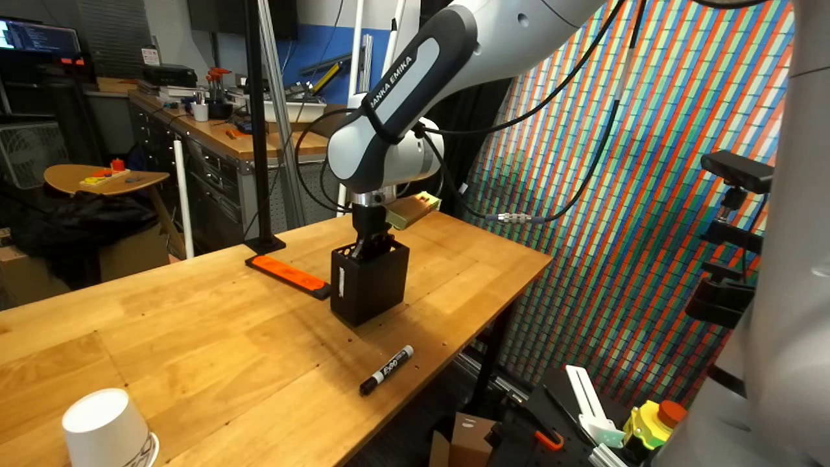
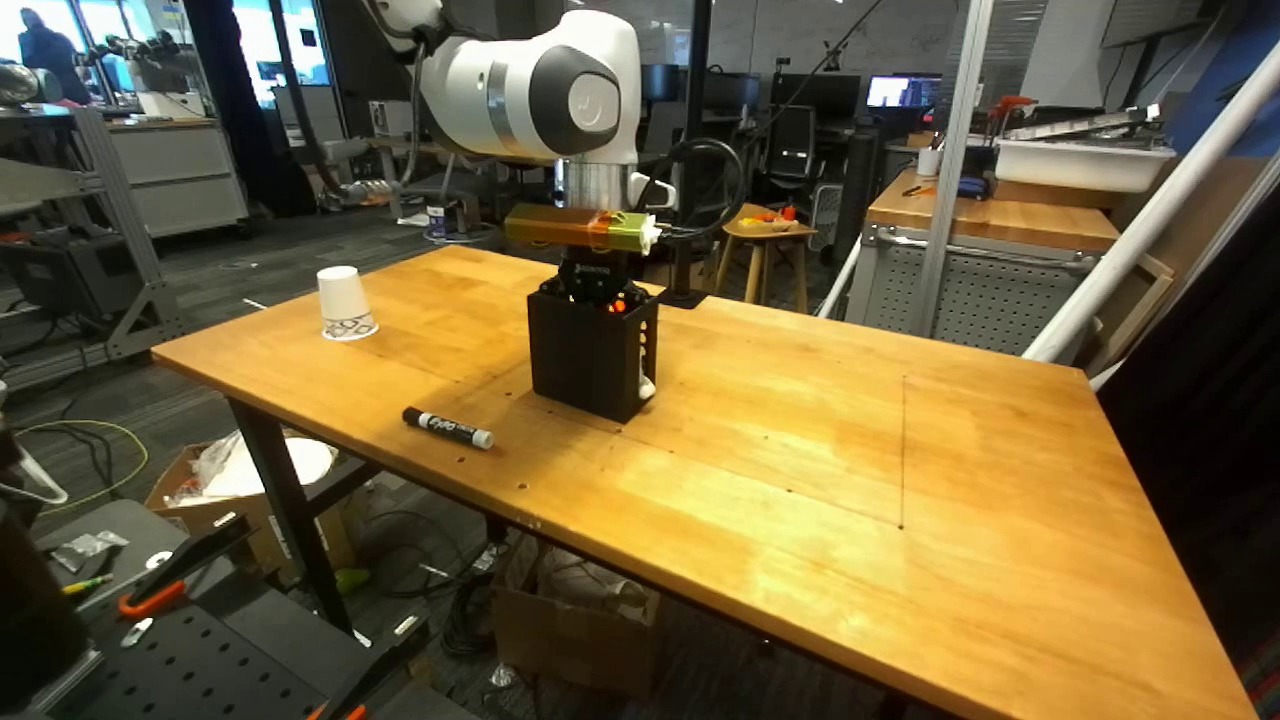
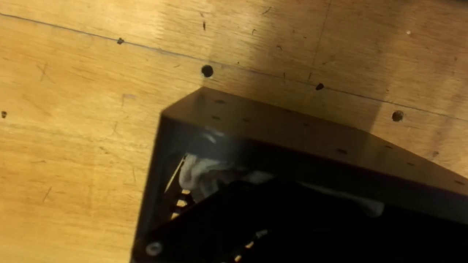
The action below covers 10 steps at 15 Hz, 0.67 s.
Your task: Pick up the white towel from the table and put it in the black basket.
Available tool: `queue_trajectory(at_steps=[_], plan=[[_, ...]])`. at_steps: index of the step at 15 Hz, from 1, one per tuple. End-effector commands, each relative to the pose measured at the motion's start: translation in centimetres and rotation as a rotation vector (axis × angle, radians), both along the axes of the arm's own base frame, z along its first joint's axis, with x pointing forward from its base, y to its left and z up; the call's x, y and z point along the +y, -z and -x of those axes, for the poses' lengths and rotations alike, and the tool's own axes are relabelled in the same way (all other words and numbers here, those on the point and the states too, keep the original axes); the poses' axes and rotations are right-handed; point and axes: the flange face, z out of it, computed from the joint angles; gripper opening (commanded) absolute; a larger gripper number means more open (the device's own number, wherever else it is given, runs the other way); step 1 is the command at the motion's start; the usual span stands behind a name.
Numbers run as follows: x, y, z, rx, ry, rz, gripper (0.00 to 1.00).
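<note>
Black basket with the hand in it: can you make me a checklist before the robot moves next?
Towel in the basket: ok, its white folds show inside in the wrist view.
Basket upright on the table: ok in both exterior views.
Hand clear of the basket: not ok, it reaches down inside.
Hand free of the towel: cannot tell, its grip is hidden.
Marker away from the basket: ok, they are apart.

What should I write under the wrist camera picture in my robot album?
Peekaboo! A crumpled white towel inside the black basket, standing on the wooden table.
</note>
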Motion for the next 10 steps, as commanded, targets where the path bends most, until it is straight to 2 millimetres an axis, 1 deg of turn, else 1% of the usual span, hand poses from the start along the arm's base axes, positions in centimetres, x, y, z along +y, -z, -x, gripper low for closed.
queue_trajectory(at_steps=[1,2,3,4,5,6,7,8,10], plan=[[-0.6,0.3,0.4,-0.005,0.012,0.003,0.04],[-0.8,-0.5,0.4,-0.017,0.007,0.008,0.04],[-1.1,-1.8,0.5,-0.035,0.001,0.013,0.04],[-1.4,-2.7,0.7,-0.048,-0.003,0.02,0.2],[-1.8,-4.0,0.9,-0.063,-0.008,0.029,0.05],[-2.3,-5.1,1.1,-0.078,-0.008,0.04,0.11],[-2.8,-6.2,1.2,-0.094,-0.007,0.049,0.3],[-3.3,-7.6,1.5,-0.114,-0.007,0.062,0.32],[-4.4,-10.2,2.2,-0.15,-0.006,0.088,0.47]])
